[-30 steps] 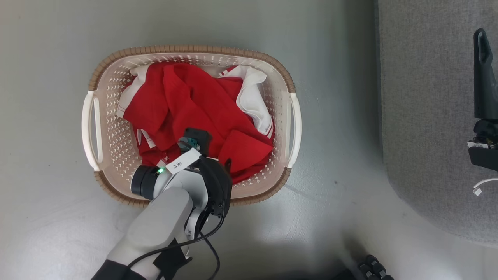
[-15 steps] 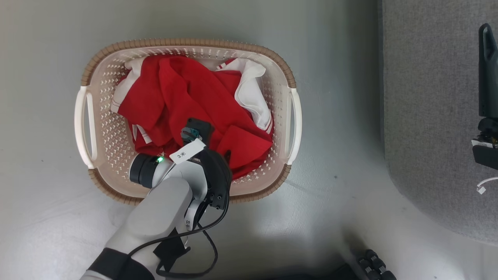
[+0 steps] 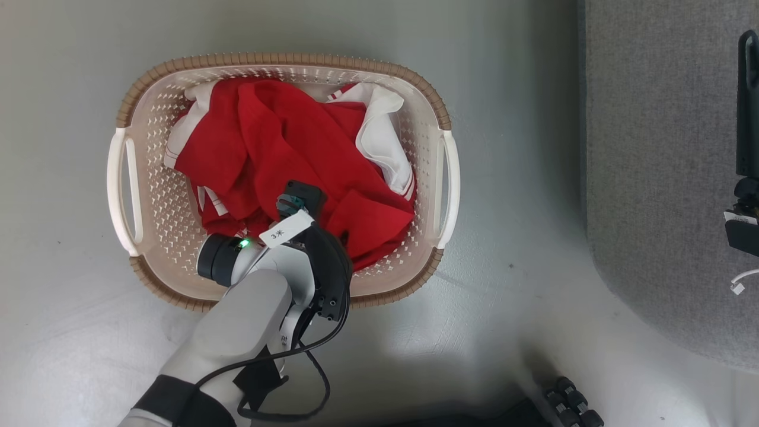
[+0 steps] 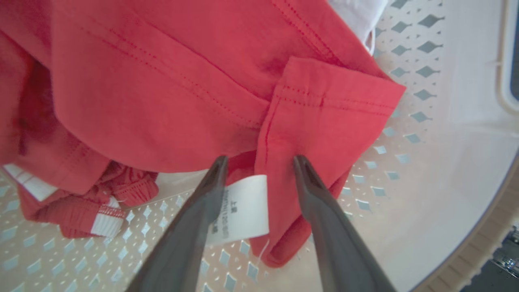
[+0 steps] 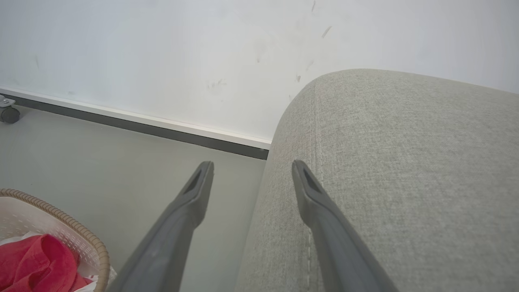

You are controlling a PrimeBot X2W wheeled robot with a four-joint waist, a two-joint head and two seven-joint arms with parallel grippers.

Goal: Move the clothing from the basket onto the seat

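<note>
While the cream-white perforated plastic laundry basket (image 3: 284, 59) with its brown woven-look rim stands on the pale grey floor (image 3: 510, 249) at the left of the head view, the soft bright-red garments (image 3: 284, 136) with white panels lie crumpled inside it, heaped from the far wall to the near right corner. The pale left forearm (image 3: 243, 332) reaches in over the near rim, with a green light (image 3: 243, 244) lit on the wrist and a white label (image 3: 286, 230) just beside it.

In the left wrist view the left end effector (image 4: 259, 162) is spread wide. Its two long dark fingers (image 4: 190, 227) straddle a folded red hem and a small white tag (image 4: 243, 207) printed with dark text, and they are not closed on either. Whether the tips touch the cloth I cannot tell. Left of them, red-and-white striped trim (image 4: 103, 221) rests on the basket's perforated bottom.

Further right, well apart from the basket, lies the large grey woven-fabric sofa cushion (image 3: 664, 148) with its rounded corner. The right end effector (image 5: 252, 166) hangs at the cushion's edge with its fingers apart and nothing between them. One finger is over the floor side and the other over the cushion beside the seam line (image 5: 314, 121). Behind are a white wall (image 5: 162, 48) and a dark baseboard (image 5: 162, 132).
</note>
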